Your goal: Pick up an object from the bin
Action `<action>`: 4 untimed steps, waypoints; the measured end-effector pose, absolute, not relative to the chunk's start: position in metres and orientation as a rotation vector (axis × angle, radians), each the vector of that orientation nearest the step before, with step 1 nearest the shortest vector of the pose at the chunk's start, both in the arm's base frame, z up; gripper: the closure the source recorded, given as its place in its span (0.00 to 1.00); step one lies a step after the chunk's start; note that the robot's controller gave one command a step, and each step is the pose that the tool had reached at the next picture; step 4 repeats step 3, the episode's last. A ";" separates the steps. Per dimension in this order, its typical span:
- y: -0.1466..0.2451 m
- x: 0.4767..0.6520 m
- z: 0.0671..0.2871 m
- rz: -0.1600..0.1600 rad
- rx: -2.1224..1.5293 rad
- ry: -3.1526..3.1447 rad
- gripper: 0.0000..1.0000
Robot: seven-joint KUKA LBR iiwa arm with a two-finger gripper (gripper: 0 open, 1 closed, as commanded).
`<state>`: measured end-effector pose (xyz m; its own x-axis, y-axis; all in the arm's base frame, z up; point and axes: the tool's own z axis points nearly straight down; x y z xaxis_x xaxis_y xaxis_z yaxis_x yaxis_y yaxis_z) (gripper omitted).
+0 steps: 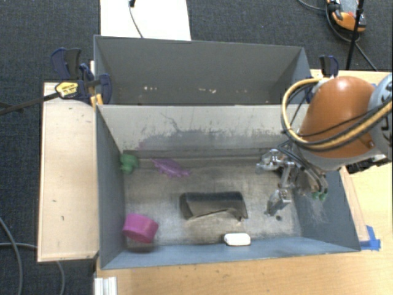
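Observation:
My gripper (279, 204) hangs low over the right part of the bin floor, its metal fingers pointing down with nothing seen between them. A dark grey flat block (212, 204) lies just to its left in the middle of the floor. A small white oval piece (237, 239) rests near the front wall, below and left of the fingertips.
A magenta cylinder (140, 227) sits in the front left corner. A green lump (128, 162) and a thin purple piece (170, 168) lie along the back left. The arm's orange cover hangs over the bin's right wall.

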<state>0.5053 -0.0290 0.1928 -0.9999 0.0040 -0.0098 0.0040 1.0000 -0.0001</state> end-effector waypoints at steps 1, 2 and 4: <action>0.061 0.518 0.078 -0.012 -0.248 3.121 1.00; 0.061 0.518 0.078 -0.012 -0.249 3.121 1.00; 0.055 0.508 0.211 0.000 -0.313 3.128 1.00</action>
